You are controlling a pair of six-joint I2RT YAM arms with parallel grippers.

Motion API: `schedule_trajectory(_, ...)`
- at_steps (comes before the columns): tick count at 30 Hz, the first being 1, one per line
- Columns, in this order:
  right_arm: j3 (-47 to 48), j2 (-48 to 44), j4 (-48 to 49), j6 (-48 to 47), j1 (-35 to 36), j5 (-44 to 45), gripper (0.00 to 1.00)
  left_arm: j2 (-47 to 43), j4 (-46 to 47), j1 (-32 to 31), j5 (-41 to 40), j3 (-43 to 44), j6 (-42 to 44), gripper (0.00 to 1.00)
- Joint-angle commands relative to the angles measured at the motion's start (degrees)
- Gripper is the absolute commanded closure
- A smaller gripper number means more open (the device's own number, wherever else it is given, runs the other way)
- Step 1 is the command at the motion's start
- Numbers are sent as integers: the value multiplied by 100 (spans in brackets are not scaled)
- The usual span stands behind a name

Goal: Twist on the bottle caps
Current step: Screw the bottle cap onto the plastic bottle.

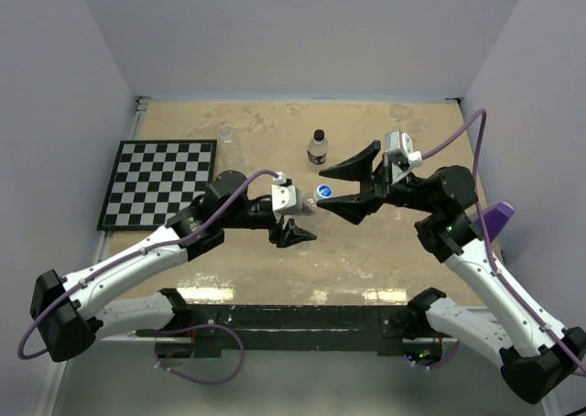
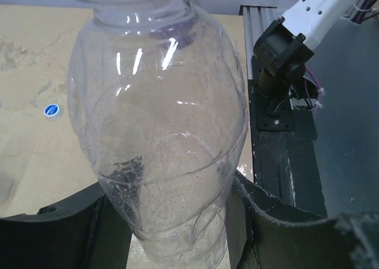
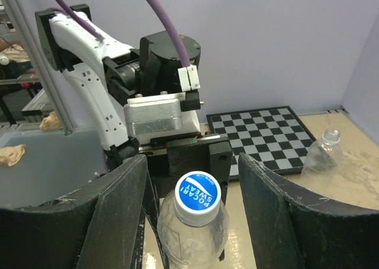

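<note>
From my console I saw the white-shelled, black-jointed left arm [image 1: 137,251] and its matching right arm [image 1: 499,283], each trailing a thin purple cable [image 1: 462,132]. The right gripper [image 3: 192,162] had matte black, wedge-shaped fingers [image 3: 112,221] and a silver-white wrist block [image 1: 398,147]; a green light [image 1: 449,225] glowed on that arm.

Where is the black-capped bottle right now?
In the top view, the black-capped bottle stands upright at mid-table toward the far edge, just beyond the right gripper and to the right of the checkerboard mat.
</note>
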Motion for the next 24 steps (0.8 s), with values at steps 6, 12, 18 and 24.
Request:
schedule_trajectory(6,325,227,118,88,-9,-507,43,38,-44,37,584,507,338,100)
schedule_trajectory(12,360,228,144,124,-9,-472,94,65,-151,37,540,516,382,100)
schedule_trajectory(18,492,201,-522,-271,0,335,100,-14,-151,10,-398,559,154,100)
schedule_trajectory(24,545,228,-1445,-343,70,2215,100,29,-301,-875,-3216,752,14,100)
